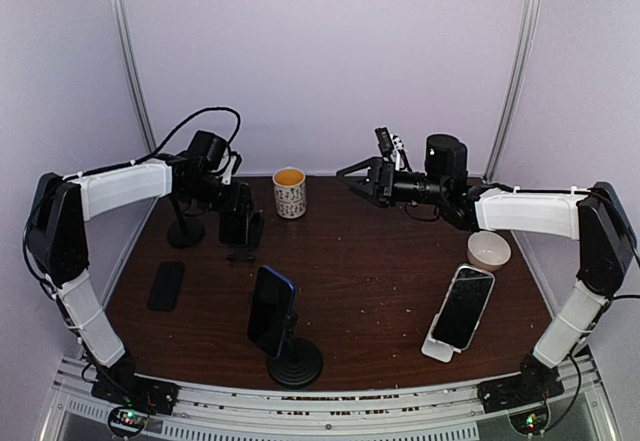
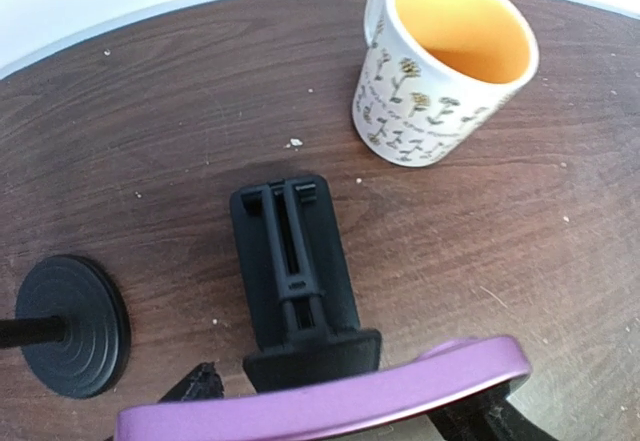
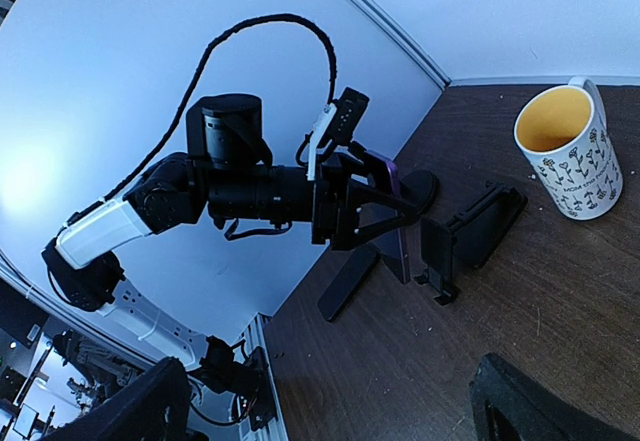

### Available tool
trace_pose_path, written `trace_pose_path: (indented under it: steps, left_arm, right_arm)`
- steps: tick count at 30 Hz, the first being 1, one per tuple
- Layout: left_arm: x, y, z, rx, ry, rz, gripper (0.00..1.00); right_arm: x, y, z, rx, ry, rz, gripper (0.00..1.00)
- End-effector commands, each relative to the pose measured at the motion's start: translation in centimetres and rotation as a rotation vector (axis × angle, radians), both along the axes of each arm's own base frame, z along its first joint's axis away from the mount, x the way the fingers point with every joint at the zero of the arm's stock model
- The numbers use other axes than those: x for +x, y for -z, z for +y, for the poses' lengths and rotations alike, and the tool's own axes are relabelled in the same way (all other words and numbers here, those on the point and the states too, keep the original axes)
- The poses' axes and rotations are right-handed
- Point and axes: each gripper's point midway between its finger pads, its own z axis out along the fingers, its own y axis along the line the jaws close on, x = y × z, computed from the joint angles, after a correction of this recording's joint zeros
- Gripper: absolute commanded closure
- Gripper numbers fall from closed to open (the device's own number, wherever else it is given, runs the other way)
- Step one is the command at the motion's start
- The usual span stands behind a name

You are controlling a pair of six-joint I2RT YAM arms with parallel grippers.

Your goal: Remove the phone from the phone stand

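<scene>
Phone, purple-cased, is clamped in the left gripper, apparently just clear of the black phone stand. Raise it straight, away from the mug. Right gripper hangs spread, idle.

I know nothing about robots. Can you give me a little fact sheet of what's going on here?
Left claw: shut on a slim purple-edged phone, held off the table
Black plastic phone stand: empty, beside that phone
Right claw: open, holding nothing
White floral ceramic mug: upright, near the stand
Other phones: blue-edged phone on round-based black stand; black-screened phone on white stand; dark phone flat on the brown wooden table
</scene>
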Motion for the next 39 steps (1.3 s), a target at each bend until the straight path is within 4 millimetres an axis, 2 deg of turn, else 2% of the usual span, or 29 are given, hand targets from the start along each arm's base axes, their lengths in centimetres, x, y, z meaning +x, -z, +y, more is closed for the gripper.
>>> trace_pose_path:
  steps: [1, 4, 12, 17, 21, 27, 39]
  left_arm:
    - [-1.5, -4.1, -0.3, -0.034, 0.012, -0.070, 0.39]
    - [-3.7, -3.5, -0.3, -0.035, 0.020, -0.042, 0.39]
    - [-9.7, -0.1, -0.4, -0.061, 0.021, 0.064, 0.39]
    - [-12.5, 1.7, -0.7, -0.106, -0.015, 0.110, 0.40]
    - [-14.3, 4.1, -1.2, -0.131, -0.035, 0.155, 0.40]
    - [-15.1, 6.7, -1.1, -0.132, -0.066, 0.202, 0.41]
    - [-14.3, 10.5, -1.6, -0.095, -0.088, 0.263, 0.41]
  right_arm:
    - [0.1, -1.2, -0.3, 0.021, 0.006, -0.041, 0.00]
    - [0.1, -1.2, -0.2, 0.022, 0.001, -0.041, 0.00]
    - [0.2, -0.9, -0.1, 0.021, 0.002, -0.038, 0.00]
    - [0.2, -1.1, -0.1, 0.028, -0.002, -0.039, 0.00]
    - [0.1, -1.3, -0.1, 0.030, -0.004, -0.041, 0.00]
    - [0.1, -1.2, -0.1, 0.026, -0.005, -0.041, 0.00]
    - [0.2, -0.7, -0.4, 0.016, 0.003, -0.039, 0.00]
